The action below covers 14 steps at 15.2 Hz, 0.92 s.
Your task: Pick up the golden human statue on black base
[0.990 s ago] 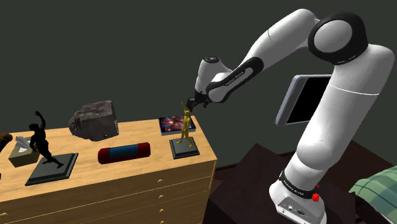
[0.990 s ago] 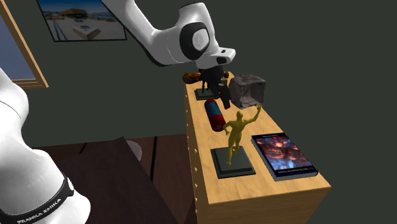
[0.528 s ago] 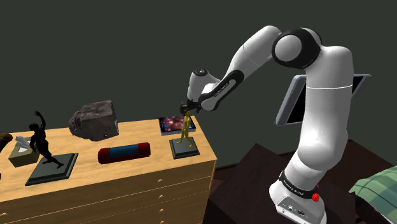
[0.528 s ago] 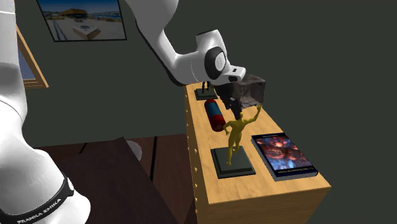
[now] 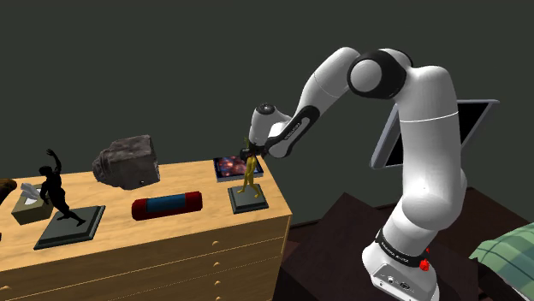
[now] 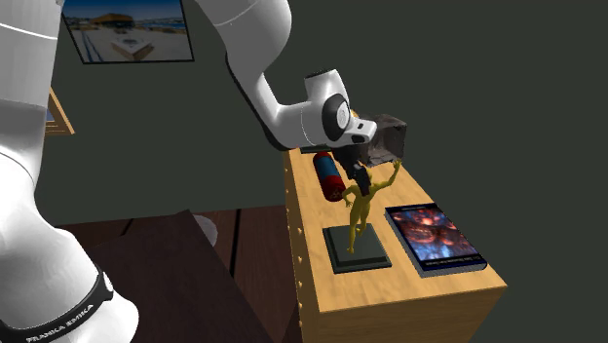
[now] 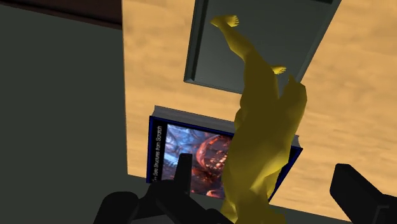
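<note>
The gripper (image 7: 264,167) hangs over the golden statue (image 7: 261,121) with its fingers spread wide; the figure's upper part rises between them and touches neither. The statue (one arm flung up, one leg trailing) stands on a dark square base (image 7: 267,38) at the end of the wooden dresser (image 6: 458,283), beside a blue-edged book (image 6: 434,237). A black band (image 6: 70,310) on the arm reads FRANKA EMIKA.
</note>
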{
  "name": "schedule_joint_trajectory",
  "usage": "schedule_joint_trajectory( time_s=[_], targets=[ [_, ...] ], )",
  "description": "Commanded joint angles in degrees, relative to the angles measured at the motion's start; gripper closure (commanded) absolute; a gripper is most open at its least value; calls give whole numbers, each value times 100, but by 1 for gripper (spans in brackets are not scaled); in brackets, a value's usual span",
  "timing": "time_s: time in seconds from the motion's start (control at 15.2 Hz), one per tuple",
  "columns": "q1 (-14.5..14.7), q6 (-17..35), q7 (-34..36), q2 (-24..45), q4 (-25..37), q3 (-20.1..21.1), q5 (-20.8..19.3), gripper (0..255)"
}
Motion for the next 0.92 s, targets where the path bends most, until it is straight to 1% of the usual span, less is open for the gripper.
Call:
schedule_joint_trajectory(
  time_s=[0.0, 0.07, 0.13, 0.66, 0.86],
  targets=[
    [35, 75, 66, 115, 45, -53, -57, 0],
    [35, 75, 65, 115, 45, -53, -57, 0],
    [31, 79, 61, 130, 58, -54, -56, 255],
    [29, 86, 60, 136, 59, -58, -59, 255],
    [-18, -26, -31, -18, 11, 21, 23, 255]
  ],
)
